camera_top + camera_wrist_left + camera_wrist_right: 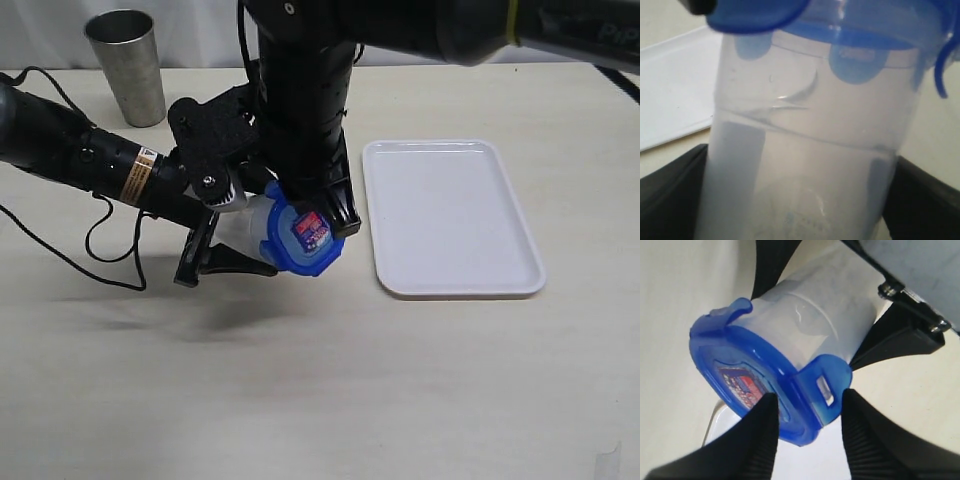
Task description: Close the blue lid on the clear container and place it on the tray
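Observation:
The clear container [248,215] is held tilted on its side above the table, with my left gripper [228,232] shut on its body. In the left wrist view the container [810,150] fills the frame between the dark fingers [920,200]. The blue lid [305,235] sits on the container's rim, sticker facing out. One snap tab [827,377] sticks outward. My right gripper [807,407] comes from above and pinches the lid [740,370] at that tab, a finger on each side. The white tray [450,210] lies flat just to the right.
A grey steel cup [127,65] stands at the back left. The left arm's cable [100,250] trails over the table on the left. The tray's near edge [675,90] shows beside the container in the left wrist view.

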